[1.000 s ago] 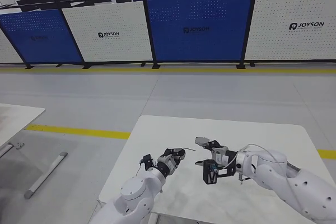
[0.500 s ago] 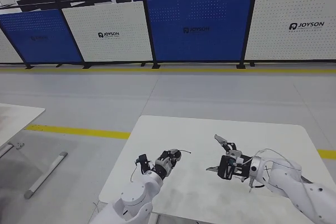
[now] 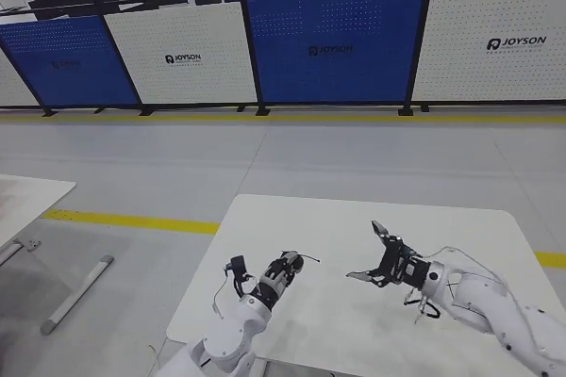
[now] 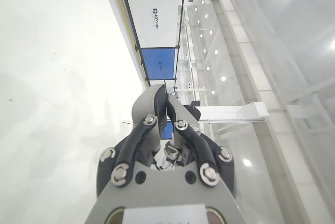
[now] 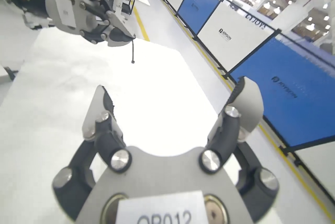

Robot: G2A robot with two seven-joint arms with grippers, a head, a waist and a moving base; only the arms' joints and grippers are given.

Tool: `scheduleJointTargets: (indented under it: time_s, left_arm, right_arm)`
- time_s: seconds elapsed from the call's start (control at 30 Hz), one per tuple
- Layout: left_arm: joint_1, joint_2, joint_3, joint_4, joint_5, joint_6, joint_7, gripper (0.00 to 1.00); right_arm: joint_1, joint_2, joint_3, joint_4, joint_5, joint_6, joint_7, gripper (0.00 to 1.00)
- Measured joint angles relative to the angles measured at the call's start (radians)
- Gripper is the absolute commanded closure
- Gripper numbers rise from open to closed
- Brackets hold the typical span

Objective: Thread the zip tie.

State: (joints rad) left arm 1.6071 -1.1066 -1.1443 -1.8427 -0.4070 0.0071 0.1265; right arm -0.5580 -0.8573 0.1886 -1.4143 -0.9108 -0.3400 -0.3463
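As the right fingers (image 5: 247,96) pull back, wide open and empty, the zip tie (image 5: 133,52) stays pinched between the closed left fingers (image 5: 119,26), free end dangling off their tips. Threading not done.

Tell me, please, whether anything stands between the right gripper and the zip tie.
Nothing visible does: open air above the table separates the right gripper from the zip tie pinched in the left gripper.
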Motion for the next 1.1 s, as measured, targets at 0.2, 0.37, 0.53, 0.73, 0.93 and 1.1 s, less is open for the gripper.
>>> scheduleJointTargets:
  time_s: [0.2,0.37,0.53,0.73,0.93,1.1]
  left_arm:
    - [0.041,0.006,-0.031,-0.017,0.041,-0.017,-0.045,1.00]
    - [0.042,0.006,-0.032,-0.019,0.035,-0.016,-0.045,1.00]
    - [0.042,0.006,-0.032,-0.019,0.036,-0.016,-0.045,1.00]
    - [0.042,0.006,-0.032,-0.019,0.036,-0.016,-0.045,1.00]
    - [0.042,0.006,-0.032,-0.019,0.036,-0.016,-0.045,1.00]
    - [0.042,0.006,-0.032,-0.019,0.036,-0.016,-0.045,1.00]
  right_arm:
    - [0.015,0.002,-0.018,-0.074,0.498,0.000,0.174,0.00]
    - [0.015,0.002,-0.019,-0.072,0.556,0.000,0.161,0.00]
    - [0.015,0.002,-0.019,-0.072,0.437,0.000,0.162,0.00]
    - [-0.008,0.002,-0.018,-0.139,0.587,0.000,0.226,0.00]
    - [0.013,-0.005,0.031,-0.105,1.002,0.000,0.540,0.00]
    - [-0.021,-0.048,0.165,0.017,1.238,0.000,0.851,0.00]
